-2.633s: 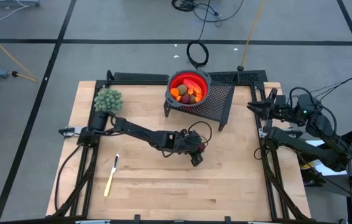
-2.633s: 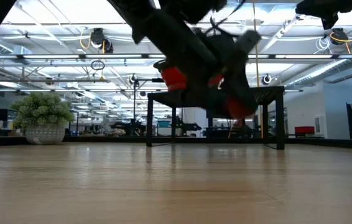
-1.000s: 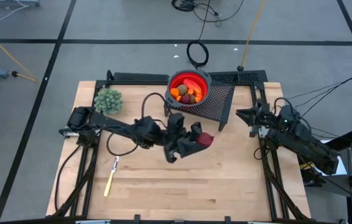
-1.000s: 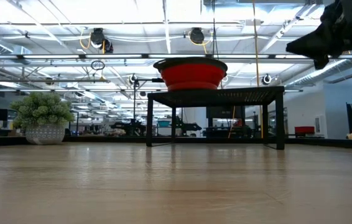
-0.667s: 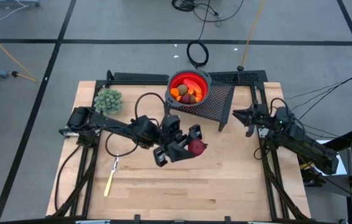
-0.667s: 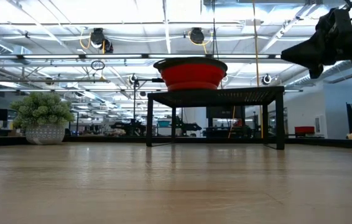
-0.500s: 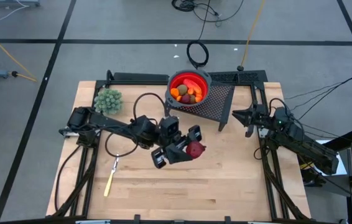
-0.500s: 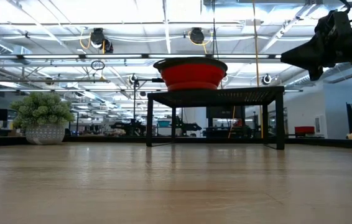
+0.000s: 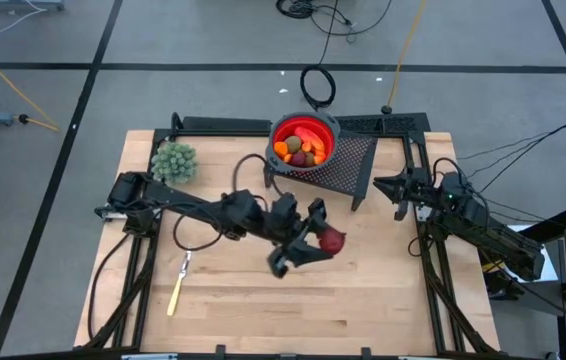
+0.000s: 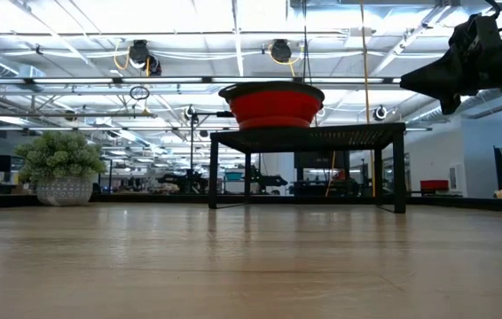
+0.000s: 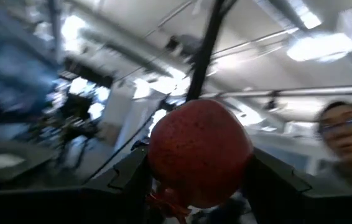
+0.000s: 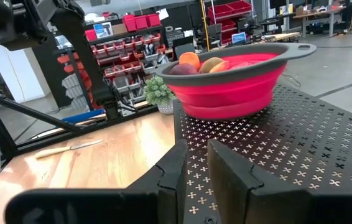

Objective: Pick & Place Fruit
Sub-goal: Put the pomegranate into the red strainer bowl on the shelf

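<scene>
One dark red ball [image 11: 199, 154], round, in left pincer [image 9: 318, 237]

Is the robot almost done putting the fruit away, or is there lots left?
Most fruit already sits in the red bowl on the black rack. The left gripper holds a dark red ball above the table, not yet in the bowl. The right gripper waits by the rack. No other loose fruit shows, so this looks like the last piece.

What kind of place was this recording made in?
Probably a robotics lab in a large industrial hall: exposed ceiling lights, shelves of red storage bins and cables trailing over the grey floor beside the wooden table.
</scene>
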Controlling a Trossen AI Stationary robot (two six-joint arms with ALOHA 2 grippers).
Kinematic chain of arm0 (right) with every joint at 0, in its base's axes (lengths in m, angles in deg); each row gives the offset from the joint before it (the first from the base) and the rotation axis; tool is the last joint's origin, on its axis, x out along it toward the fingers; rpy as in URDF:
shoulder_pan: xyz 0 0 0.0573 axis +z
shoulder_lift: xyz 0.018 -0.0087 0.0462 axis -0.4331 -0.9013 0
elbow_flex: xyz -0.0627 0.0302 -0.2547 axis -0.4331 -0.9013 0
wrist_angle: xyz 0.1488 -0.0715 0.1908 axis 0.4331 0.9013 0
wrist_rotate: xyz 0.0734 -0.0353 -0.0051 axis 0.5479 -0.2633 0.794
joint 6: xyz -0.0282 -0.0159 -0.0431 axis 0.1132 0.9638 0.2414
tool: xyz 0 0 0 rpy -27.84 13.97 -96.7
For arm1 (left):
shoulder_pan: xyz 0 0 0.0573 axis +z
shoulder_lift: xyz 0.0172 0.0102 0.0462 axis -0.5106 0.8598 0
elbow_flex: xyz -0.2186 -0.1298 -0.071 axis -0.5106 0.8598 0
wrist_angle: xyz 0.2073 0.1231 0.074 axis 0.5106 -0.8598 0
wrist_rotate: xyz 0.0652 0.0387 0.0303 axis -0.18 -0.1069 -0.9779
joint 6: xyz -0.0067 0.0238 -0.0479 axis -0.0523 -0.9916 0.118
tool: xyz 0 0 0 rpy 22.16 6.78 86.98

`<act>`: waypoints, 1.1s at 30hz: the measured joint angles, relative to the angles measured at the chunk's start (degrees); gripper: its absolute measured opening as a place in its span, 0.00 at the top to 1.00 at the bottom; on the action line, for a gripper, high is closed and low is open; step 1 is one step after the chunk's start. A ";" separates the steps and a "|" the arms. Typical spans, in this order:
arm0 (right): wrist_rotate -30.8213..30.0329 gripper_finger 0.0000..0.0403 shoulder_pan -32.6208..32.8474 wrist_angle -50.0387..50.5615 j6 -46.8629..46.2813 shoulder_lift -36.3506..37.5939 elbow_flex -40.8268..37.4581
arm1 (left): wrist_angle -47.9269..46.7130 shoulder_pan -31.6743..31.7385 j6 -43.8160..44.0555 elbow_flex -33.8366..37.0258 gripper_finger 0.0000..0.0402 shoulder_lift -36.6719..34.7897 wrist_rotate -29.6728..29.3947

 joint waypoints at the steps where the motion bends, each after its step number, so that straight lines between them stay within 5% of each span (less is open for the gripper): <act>1: 0.00 0.87 0.00 0.00 0.00 0.00 0.00 | -2.36 0.21 -0.86 0.00 0.48 0.00 -1.71; 11: -0.04 0.87 0.00 0.00 0.02 0.00 0.00 | -19.06 2.83 -8.34 0.00 0.48 0.02 -15.04; 26: 0.04 0.87 -0.02 0.04 0.02 0.00 0.00 | -30.32 8.21 -27.56 -0.09 0.48 0.02 -28.09; 33: 0.09 0.87 -0.01 0.09 0.02 -0.02 0.00 | -47.22 12.04 -35.50 -7.24 0.48 0.02 -30.74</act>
